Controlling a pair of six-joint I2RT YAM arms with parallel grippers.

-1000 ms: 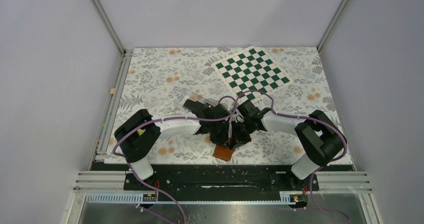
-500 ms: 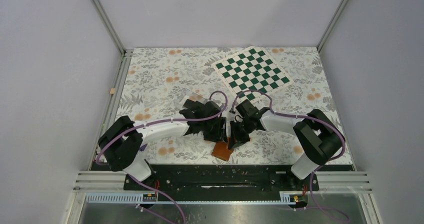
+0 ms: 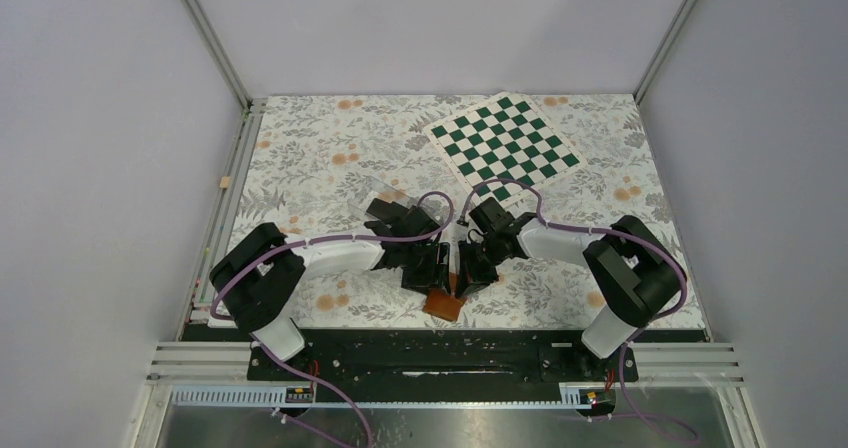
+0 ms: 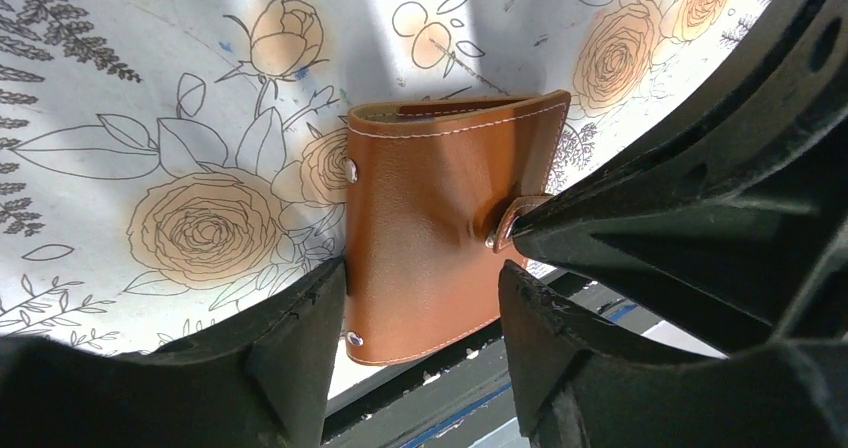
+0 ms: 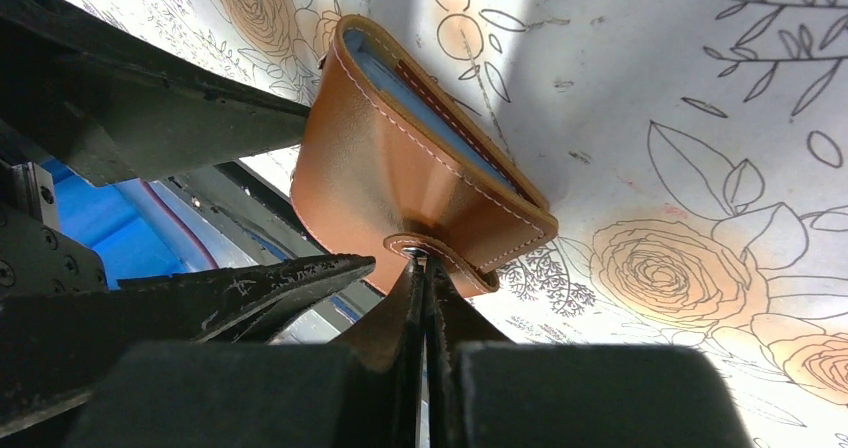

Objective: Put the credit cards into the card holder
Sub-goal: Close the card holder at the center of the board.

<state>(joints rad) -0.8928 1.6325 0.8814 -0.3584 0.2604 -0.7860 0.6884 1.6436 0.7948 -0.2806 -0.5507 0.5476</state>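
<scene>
The step in hand is opening the card holder (image 4: 430, 208); no card is being loaded yet. The tan wallet lies on the floral counter (image 3: 300, 168), well apart from the chessboard mat (image 3: 505, 148), on the side toward the arm bases and close to the counter's near edge.

The right gripper (image 5: 422, 258) has its jaws pinched flat together on the holder's snap tab (image 4: 515, 213). The cover gapes in a narrow wedge, with pale blue sleeves (image 5: 400, 86) just showing inside.

The left gripper (image 4: 420, 273) comes in from the left side. Its jaws stand apart, one on each flank of the wallet; whether they touch the leather I cannot tell.

The credit cards cannot be made out, hidden or lost among the dark arm parts between the chessboard mat and the holder.

Next, I judge, the tab must be drawn up and over so the cover swings wide. The left jaws should steady the lower half, since the light wallet may simply lift or slide. A sleeve must lie exposed and flat before a card is fetched.
</scene>
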